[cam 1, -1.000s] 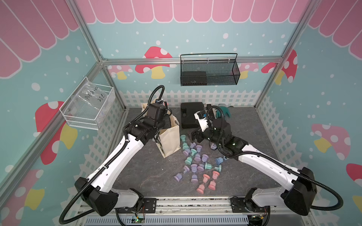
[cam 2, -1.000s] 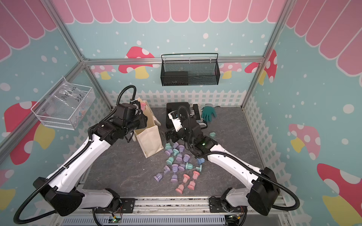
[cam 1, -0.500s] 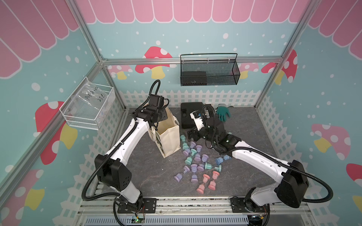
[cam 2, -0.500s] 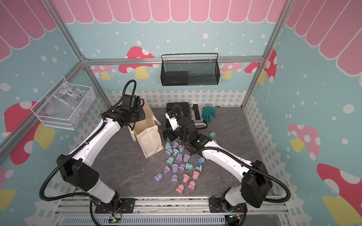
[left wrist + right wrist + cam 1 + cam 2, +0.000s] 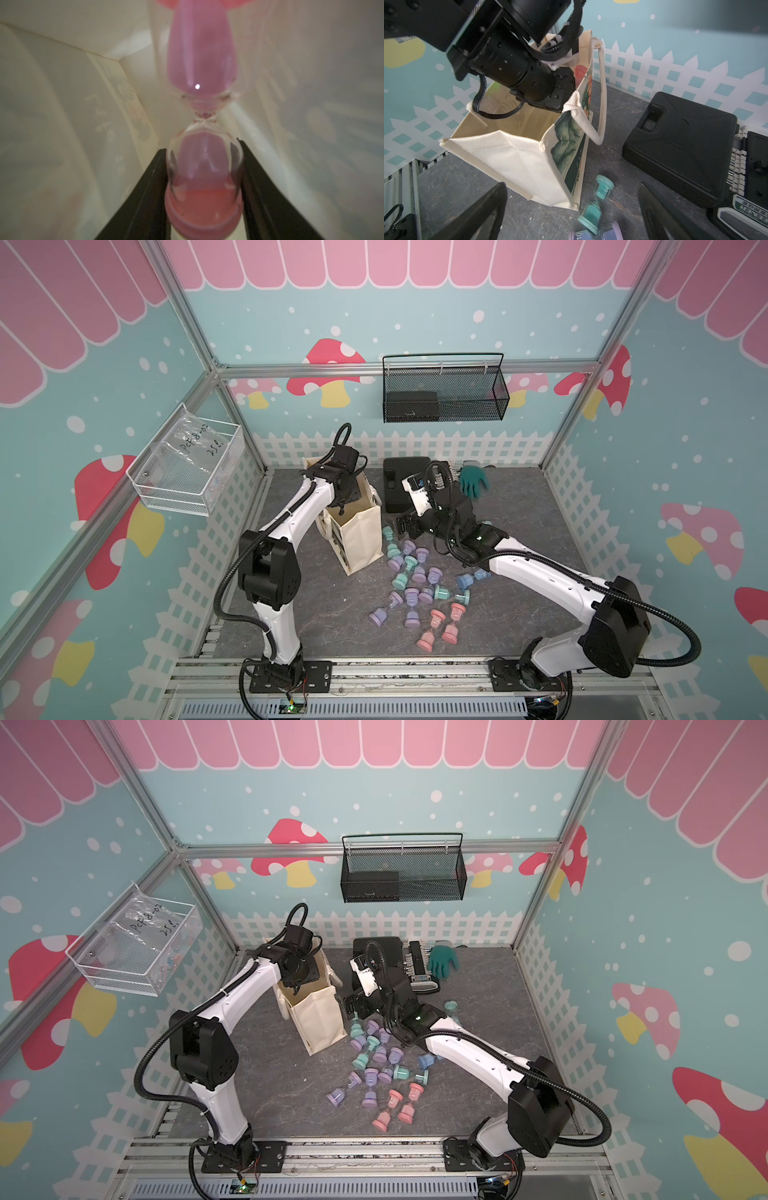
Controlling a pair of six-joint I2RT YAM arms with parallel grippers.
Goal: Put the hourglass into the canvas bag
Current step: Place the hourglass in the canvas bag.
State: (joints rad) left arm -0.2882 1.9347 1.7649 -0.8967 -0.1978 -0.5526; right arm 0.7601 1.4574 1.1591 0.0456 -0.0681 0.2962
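The dark grey, stone-look tabletop sits inside a booth of teal walls printed with mushrooms and a white picket fence. A pink hourglass is down inside the canvas bag, with cream cloth on every side of it in the left wrist view. The left gripper is clamped on it. Its two black fingers press the glass bulb just above one pink end cap, and the other bulb sticks out past the fingertips. In both top views the left arm's wrist is sunk in the bag's open mouth. The bag stands upright at the back left of the table, its leafy printed side facing the right arm.

The right gripper hangs spread wide and empty just beside the bag, high over the table. A teal hourglass lies at the bag's foot, at the edge of a loose heap of hourglasses in purple, teal, blue and pink that spreads toward the front. A black hard case lies behind the right gripper, with a green glove near it. A black wire basket hangs on the back wall and a clear bin on the left wall.
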